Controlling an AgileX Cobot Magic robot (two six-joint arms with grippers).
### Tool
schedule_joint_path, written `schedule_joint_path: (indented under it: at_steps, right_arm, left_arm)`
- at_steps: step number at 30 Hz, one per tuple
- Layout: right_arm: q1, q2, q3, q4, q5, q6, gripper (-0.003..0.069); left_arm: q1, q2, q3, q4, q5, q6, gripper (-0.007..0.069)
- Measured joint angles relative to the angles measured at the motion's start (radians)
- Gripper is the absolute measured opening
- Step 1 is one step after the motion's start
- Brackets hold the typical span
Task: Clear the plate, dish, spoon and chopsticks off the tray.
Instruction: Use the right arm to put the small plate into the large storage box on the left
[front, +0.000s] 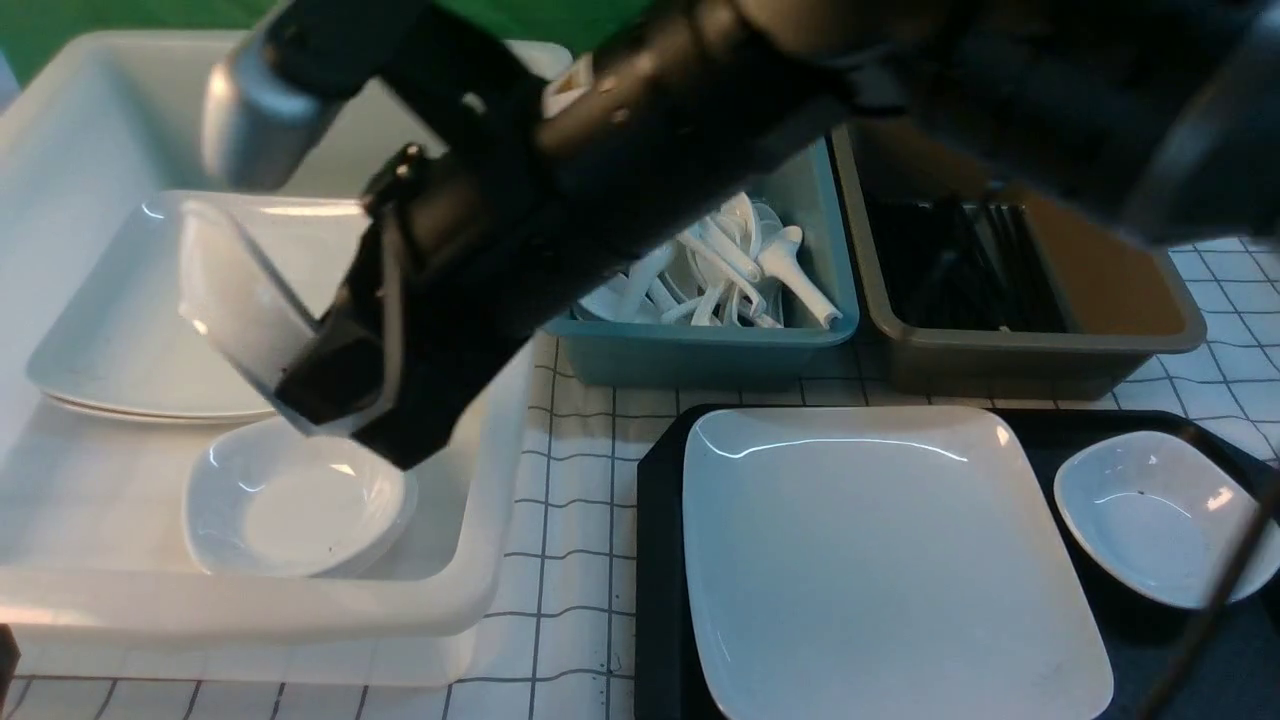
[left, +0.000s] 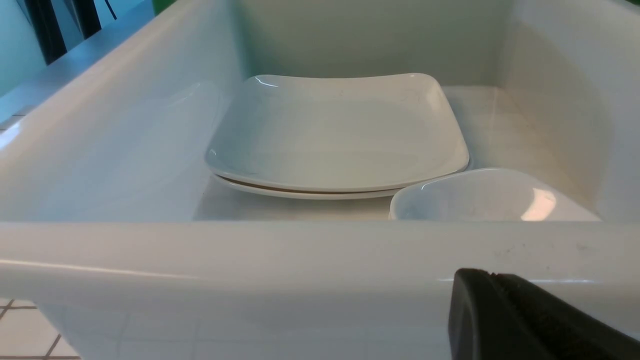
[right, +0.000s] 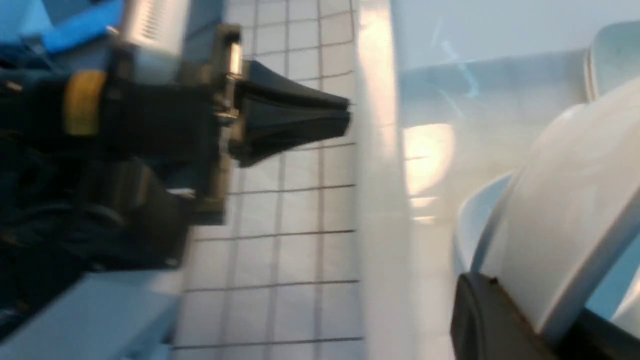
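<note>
Holding tilted dish (front: 232, 292) over white bin (front: 300, 612) | right fingers (front: 340, 372) clamped | left fingers (right: 295, 120) closed, empty

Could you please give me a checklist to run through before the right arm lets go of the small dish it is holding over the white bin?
1. Grip: the right gripper clamps the held dish by its rim: ok.
2. Position: the held dish hangs over the white bin, near the dish stack: ok.
3. Attitude: the held dish is steeply tilted, not level with the stack: not ok.
4. Gap down to the stack: cannot tell.
5. The left gripper sits outside the bin wall, away from the drop: ok.
6. Tray cleared: the plate and a second dish lie on it: not ok.
</note>
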Motion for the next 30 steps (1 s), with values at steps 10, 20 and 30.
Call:
schedule_joint_path:
  at_steps: [10,20,30]
  right_arm:
    - [0.106,0.331,-0.25,-0.427,-0.039,-0.016,0.0078]
    - [0.114,0.384,-0.251,-0.441,-0.082,-0.001,0.0175]
    - [0.12,0.353,-0.253,-0.444,-0.018,0.149,0.0385]
  left_arm:
    - [0.0,0.0,0.0,0.0,0.0,-0.001,0.0021]
    - [0.0,0.0,0.0,0.0,0.0,-0.001,0.0021]
    - [0.0,0.0,0.0,0.0,0.0,0.0,0.0021]
